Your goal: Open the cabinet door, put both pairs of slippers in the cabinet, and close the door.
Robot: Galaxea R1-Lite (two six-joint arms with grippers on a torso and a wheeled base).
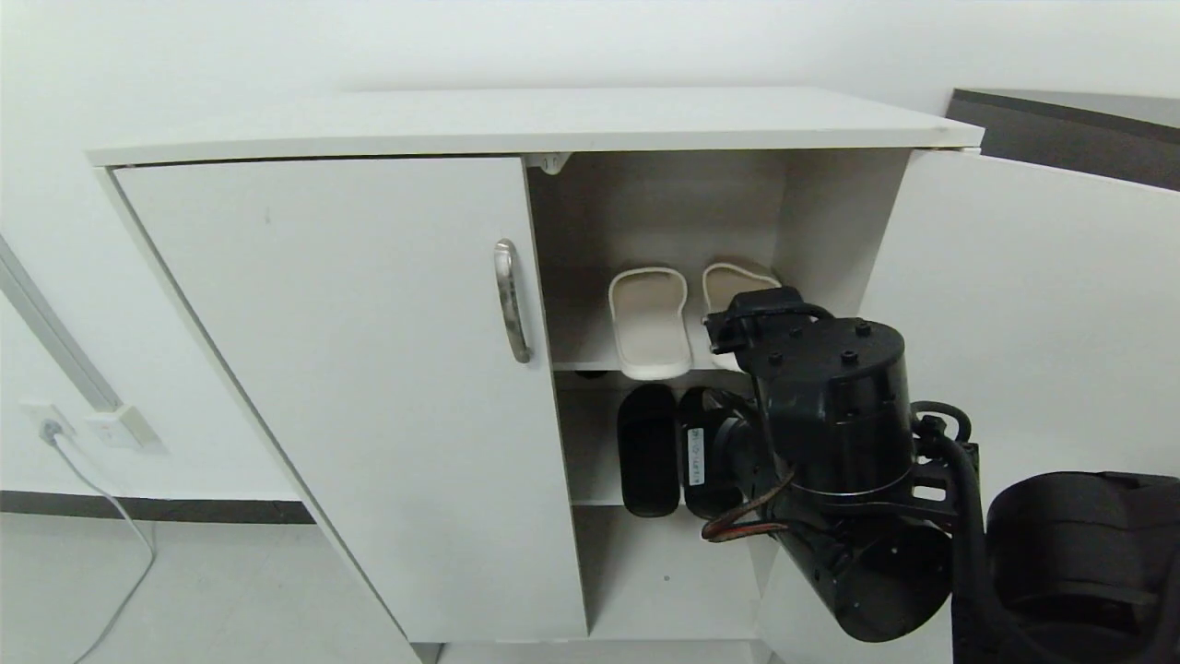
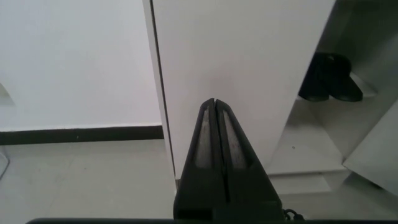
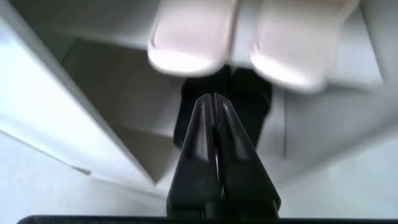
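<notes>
Slippers lie shelved inside the cabinet [image 1: 553,120], white pair [image 1: 650,323] above, black pair [image 1: 650,452] below, seemingly deep enough for the open right door [image 1: 1032,304] to swing shut. The right gripper [image 3: 215,102], near the black pair, and the left gripper [image 2: 214,102], at the closed left door [image 1: 350,369], are both pinched together and empty.

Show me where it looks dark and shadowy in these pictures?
Head view: the inside of the cabinet is shaded, dimmer than its closed door. Right wrist view: the white slippers catch light, the black slippers below sit in shadow. Left wrist view: the wall is evenly lit.
</notes>
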